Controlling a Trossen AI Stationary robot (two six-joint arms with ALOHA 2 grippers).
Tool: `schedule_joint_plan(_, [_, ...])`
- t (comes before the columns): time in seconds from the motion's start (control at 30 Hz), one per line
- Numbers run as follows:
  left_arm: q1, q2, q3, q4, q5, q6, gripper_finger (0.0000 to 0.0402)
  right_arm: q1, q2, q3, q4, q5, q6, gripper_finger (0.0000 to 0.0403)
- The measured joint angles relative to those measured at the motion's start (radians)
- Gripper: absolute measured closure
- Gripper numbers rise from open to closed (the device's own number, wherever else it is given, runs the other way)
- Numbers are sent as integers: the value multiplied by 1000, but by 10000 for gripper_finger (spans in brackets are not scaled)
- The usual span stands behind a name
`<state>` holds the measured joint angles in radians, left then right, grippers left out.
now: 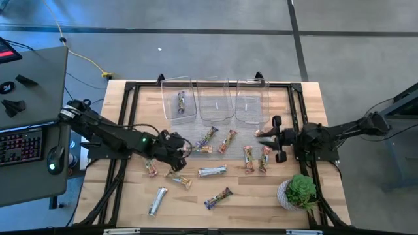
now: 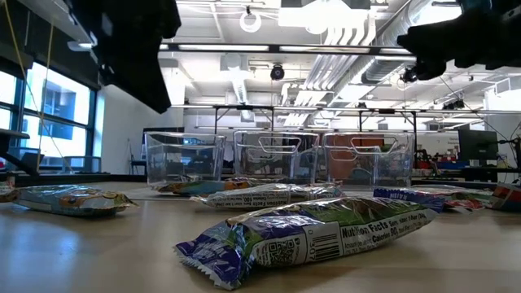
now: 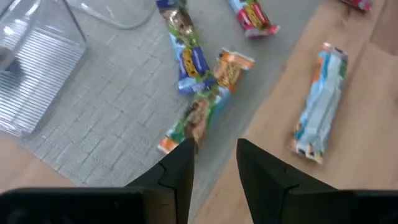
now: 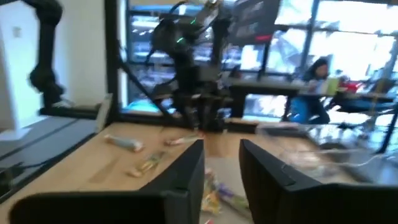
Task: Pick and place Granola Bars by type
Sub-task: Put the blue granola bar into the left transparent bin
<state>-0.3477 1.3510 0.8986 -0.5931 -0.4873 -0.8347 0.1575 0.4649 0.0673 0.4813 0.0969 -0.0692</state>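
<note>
Granola Bars [image 1: 212, 172] lie scattered in front of the clear bins [image 1: 216, 99]; one sits inside the left bin. From above, the left gripper [image 1: 185, 150] hovers near them. Its wrist view shows fingers [image 3: 177, 168] slightly apart (holding nothing). The right gripper [image 4: 221, 165] is partly open, empty

We look straight down on the desk [image 1: 130, 202]; our low camera sits at desk height; both wrist cameras share its middle.

We've got a wooden bench [image 1: 130, 202] with a grey mat [image 1: 228, 140] on it. Three clear bins [image 1: 216, 99] sit along the far side, granola bars [image 1: 212, 172] are scattered about, and a potted plant [image 1: 297, 191] sits in one corner.
</note>
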Motion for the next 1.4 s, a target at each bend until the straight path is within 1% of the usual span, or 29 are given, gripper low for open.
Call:
schedule_joint_plan(0.17, [47,0,0,1,21,19,286,0,204,21,63,-2,33,270])
schedule_joint_plan(0.23, [63,0,0,2,24,19,286,0,279,57,71,-6,15,262])
schedule_joint_plan(0.3, [76,0,0,2,26,19,286,0,350,111,80,-37,-18,259])
schedule_joint_plan(0.37, [83,0,0,2,27,19,286,0,418,169,77,-94,-64,258])
schedule_joint_plan(0.47, [88,0,0,2,32,19,286,0,524,273,51,-219,-116,261])
schedule_joint_plan(0.57, [86,0,0,2,32,19,286,0,647,379,-53,-385,-145,268])
schedule_joint_plan(0.63, [86,0,0,2,37,19,286,9,737,445,-119,-474,-151,274])
schedule_joint_plan(0.83, [86,0,0,9,56,19,286,71,967,600,-220,-579,-254,290])
schedule_joint_plan(0.9, [86,0,1,18,57,19,286,88,1021,635,-223,-582,-239,294])
schedule_joint_plan(1.0, [86,0,1,30,59,17,286,113,1099,668,-223,-558,-162,299])
schedule_joint_plan(1.03, [86,0,1,33,59,16,286,121,1124,676,-224,-538,-131,300])
schedule_joint_plan(1.17, [86,0,2,71,63,18,286,168,1218,706,-223,-382,-13,302])
schedule_joint_plan(1.27, [86,0,2,89,63,18,286,205,1275,728,-226,-343,-21,300])
schedule_joint_plan(1.4, [86,0,2,95,83,20,286,255,1309,752,-217,-305,-73,301])
